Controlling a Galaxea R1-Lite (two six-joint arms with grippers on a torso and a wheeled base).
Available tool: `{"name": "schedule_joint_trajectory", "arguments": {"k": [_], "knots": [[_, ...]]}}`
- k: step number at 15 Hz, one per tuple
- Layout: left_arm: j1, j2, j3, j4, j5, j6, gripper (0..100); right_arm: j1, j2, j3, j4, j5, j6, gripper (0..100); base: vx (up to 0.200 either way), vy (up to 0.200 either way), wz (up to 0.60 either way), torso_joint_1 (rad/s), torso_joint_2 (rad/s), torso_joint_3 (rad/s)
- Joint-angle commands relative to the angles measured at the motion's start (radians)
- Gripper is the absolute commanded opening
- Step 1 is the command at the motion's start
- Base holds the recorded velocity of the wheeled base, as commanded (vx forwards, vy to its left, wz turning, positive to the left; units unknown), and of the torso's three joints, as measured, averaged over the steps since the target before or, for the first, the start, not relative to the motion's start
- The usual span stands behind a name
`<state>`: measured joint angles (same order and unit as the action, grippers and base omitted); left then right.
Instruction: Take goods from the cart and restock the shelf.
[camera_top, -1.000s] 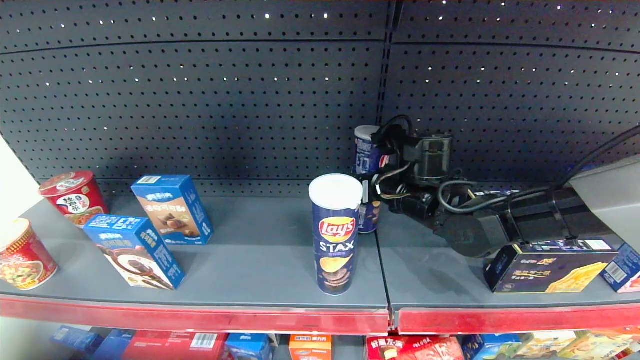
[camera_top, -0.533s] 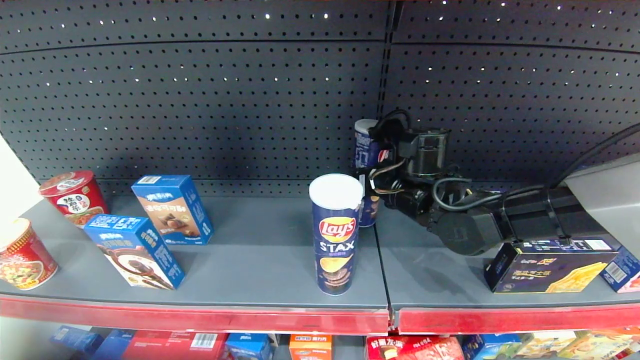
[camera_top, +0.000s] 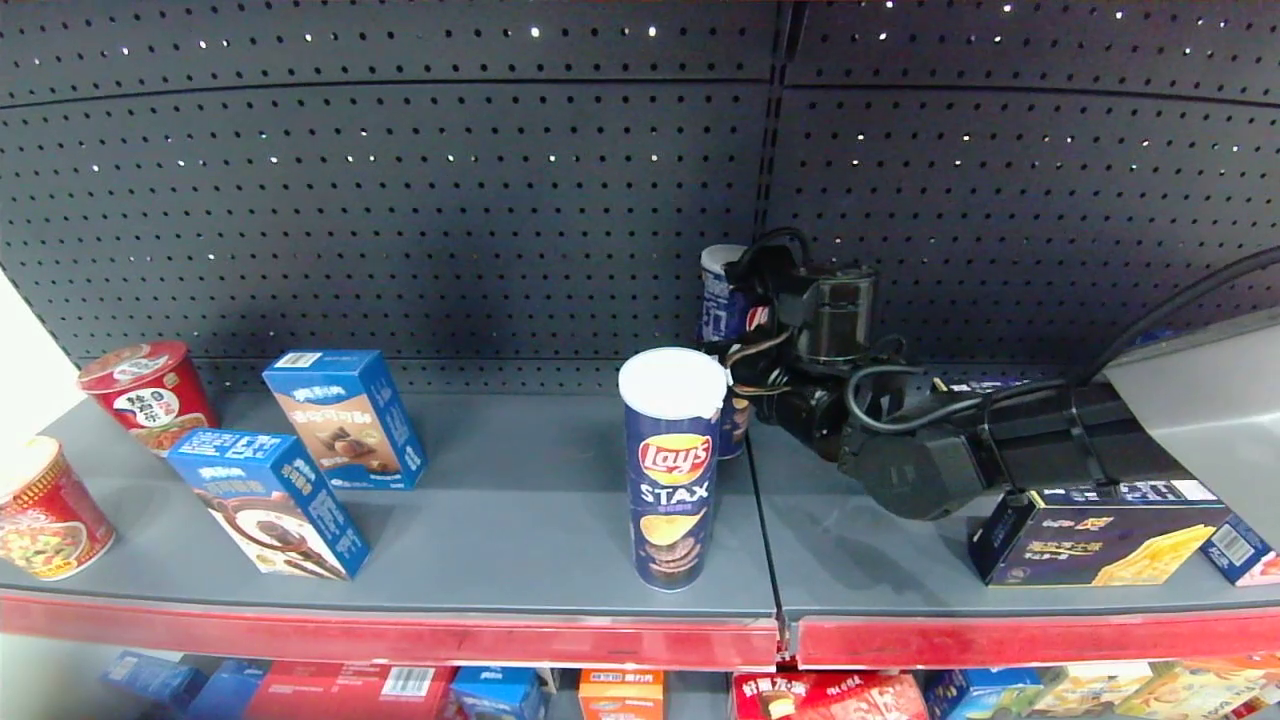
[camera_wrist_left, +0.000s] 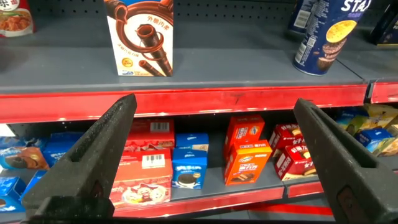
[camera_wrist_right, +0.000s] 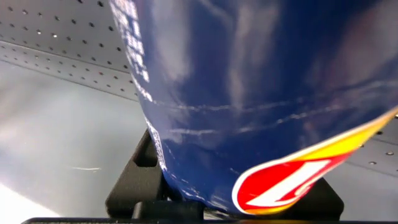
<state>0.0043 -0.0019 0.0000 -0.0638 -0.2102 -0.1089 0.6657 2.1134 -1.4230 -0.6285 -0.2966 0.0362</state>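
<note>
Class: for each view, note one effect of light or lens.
Head view: the shelf's red edge bows, a lens effect; light dots shine through the back panel. Right wrist view: pale glare streaks cross the held can. Left wrist view: shadow lies under that red edge.

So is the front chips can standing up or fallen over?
Standing up: the front chips can sits on its base on the shelf, white lid on top.

I count, on the shelf (camera_top: 500, 520), noodle cups (camera_top: 147, 392) far left, two boxes (camera_top: 345, 418) beside them, a front can (camera_top: 671, 465) centre, a second can (camera_top: 722, 300) behind it, a flat box (camera_top: 1100, 535) far right.
</note>
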Motion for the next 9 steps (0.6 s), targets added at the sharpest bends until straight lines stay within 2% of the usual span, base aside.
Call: {"name": "schedule_joint_trajectory", "arguments": {"k": [1, 9], "knots": [[0.000, 0.002, 0.000, -0.001, 0.000, 0.000, 100, 0.003, 0.010, 0.001, -0.002, -0.009, 0.002, 0, 0.000, 0.000, 0.00, 0.000, 0.00, 0.000], [0.000, 0.002, 0.000, -0.001, -0.003, -0.002, 100, 0.006, 0.016, -0.014, -0.016, -0.113, 0.005, 0, 0.000, 0.000, 0.00, 0.000, 0.00, 0.000]]}}
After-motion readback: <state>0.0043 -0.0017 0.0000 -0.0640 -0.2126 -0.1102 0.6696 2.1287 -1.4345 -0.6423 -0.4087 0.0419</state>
